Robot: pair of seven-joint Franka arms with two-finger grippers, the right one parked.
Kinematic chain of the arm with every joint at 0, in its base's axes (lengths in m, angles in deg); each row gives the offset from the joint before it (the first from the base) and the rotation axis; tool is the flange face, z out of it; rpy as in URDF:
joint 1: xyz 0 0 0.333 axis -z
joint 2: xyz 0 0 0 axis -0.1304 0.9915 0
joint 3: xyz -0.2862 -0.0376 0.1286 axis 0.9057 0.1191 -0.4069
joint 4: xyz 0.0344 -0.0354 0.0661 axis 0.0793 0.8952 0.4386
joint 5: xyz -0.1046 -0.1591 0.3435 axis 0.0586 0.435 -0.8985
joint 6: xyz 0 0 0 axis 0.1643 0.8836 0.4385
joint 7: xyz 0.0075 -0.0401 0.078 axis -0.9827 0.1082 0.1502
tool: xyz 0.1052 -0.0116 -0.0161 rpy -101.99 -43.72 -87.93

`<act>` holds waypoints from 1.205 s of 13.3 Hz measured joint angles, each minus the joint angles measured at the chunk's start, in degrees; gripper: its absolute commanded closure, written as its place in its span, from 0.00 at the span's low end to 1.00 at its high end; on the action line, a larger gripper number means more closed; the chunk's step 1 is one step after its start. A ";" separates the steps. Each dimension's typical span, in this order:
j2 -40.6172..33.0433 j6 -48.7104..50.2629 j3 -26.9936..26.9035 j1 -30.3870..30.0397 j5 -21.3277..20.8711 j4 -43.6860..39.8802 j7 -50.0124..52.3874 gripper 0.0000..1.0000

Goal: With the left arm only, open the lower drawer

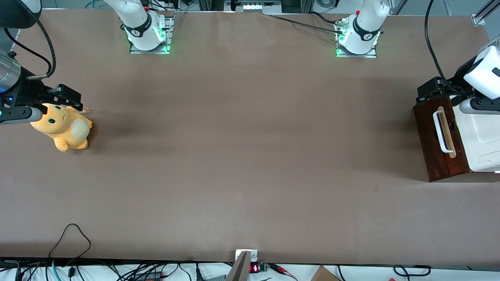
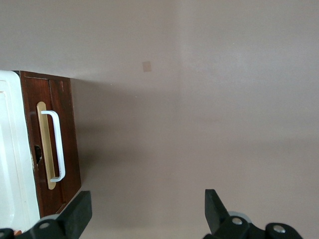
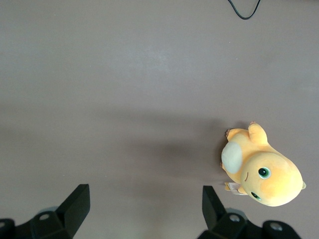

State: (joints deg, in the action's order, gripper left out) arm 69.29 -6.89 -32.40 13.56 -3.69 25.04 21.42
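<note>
So I'm at the approach step: my gripper (image 2: 144, 211) hangs above bare worktop (image 2: 224, 99), fingers (image 2: 79, 211) spread wide, empty. At the working arm's end sits the lower drawer (image 1: 439, 140), shut by my guess. Next I must bring the fingers astride its white bar handle (image 2: 57, 144).

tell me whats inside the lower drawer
Nothing inside shows: the lower drawer looks closed, only its dark front and white handle visible. The open gripper hangs above the table, not touching the handle.
</note>
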 measured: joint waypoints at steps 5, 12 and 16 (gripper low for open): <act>0.00 0.00 -0.04 -0.02 0.00 0.00 0.00 0.00; 0.24 0.05 -0.01 0.03 0.00 0.06 0.00 0.00; 2.14 0.07 -0.33 -0.08 0.00 0.16 0.00 0.00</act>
State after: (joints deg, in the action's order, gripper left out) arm 71.43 -6.82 -32.73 13.48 -3.69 25.20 21.42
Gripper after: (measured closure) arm 0.000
